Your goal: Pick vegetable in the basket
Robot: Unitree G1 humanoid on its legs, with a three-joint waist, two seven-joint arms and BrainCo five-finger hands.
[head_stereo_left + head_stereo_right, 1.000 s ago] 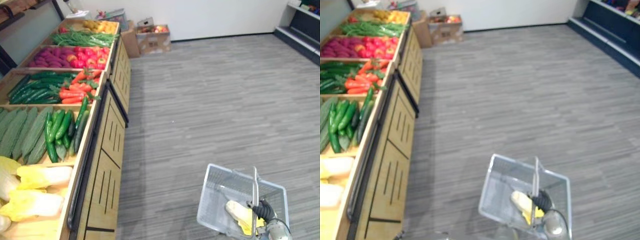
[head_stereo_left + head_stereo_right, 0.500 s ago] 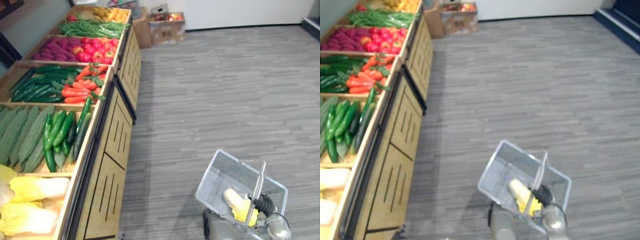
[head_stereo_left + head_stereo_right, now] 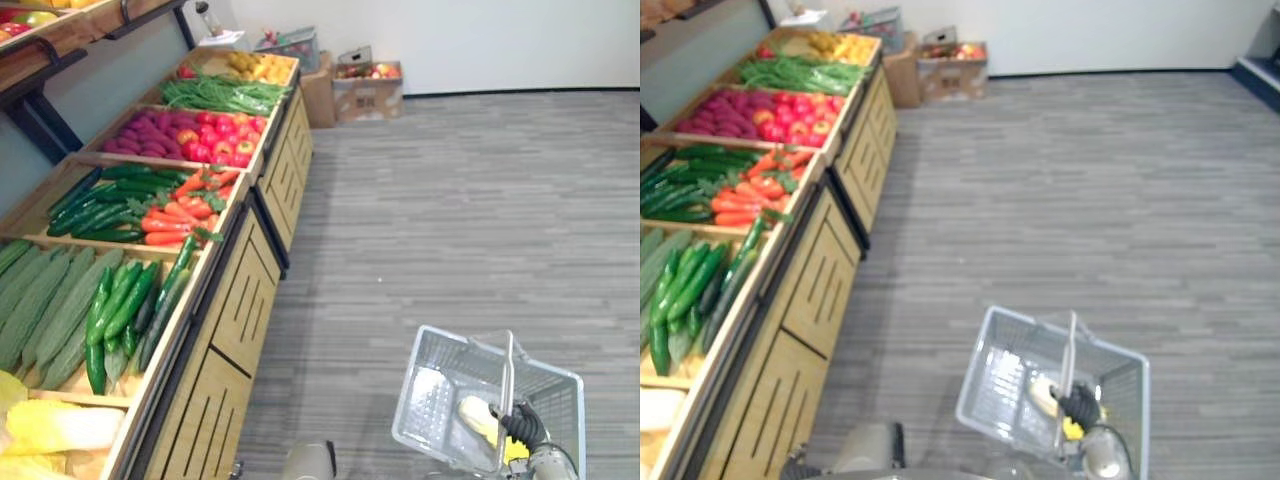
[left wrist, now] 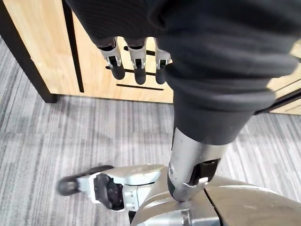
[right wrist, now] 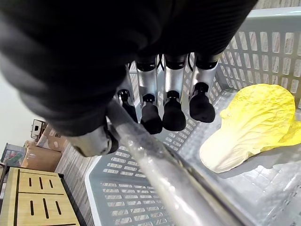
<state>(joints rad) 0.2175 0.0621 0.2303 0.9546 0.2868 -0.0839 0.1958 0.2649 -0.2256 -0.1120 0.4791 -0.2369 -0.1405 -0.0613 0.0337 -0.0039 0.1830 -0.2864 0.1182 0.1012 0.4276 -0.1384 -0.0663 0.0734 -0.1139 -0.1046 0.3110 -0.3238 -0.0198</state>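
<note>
- The eye views take in the aisle: a wooden produce stand runs along the left. Its bins hold pale cabbages nearest, then cucumbers, carrots and green beans farther back.
- Grey striped floor spreads to the right, and cardboard boxes stand against the far wall.
- Those same views place the grey mesh basket at the near right, well apart from the stand and raised above the floor.
- The right hand shows there as a dark shape on the near part of the metal handle, which stands upright across the basket's middle.
- The right wrist view gives the grip up close: the fingers come down over the handle bar and curl under it with their dark tips tucked in, so the hand is closed round the handle.
- Past those fingers the task's vegetable, a yellow-white cabbage, lies on the basket's mesh bottom beside the handle, not touched by the hand.
- The eye views show that cabbage just left of the right hand.
- The left wrist view adds the left hand, which hangs in front of the stand's slotted wooden front, well above the floor.
- Its fingers are straight, side by side and relaxed, holding and touching nothing.
</note>
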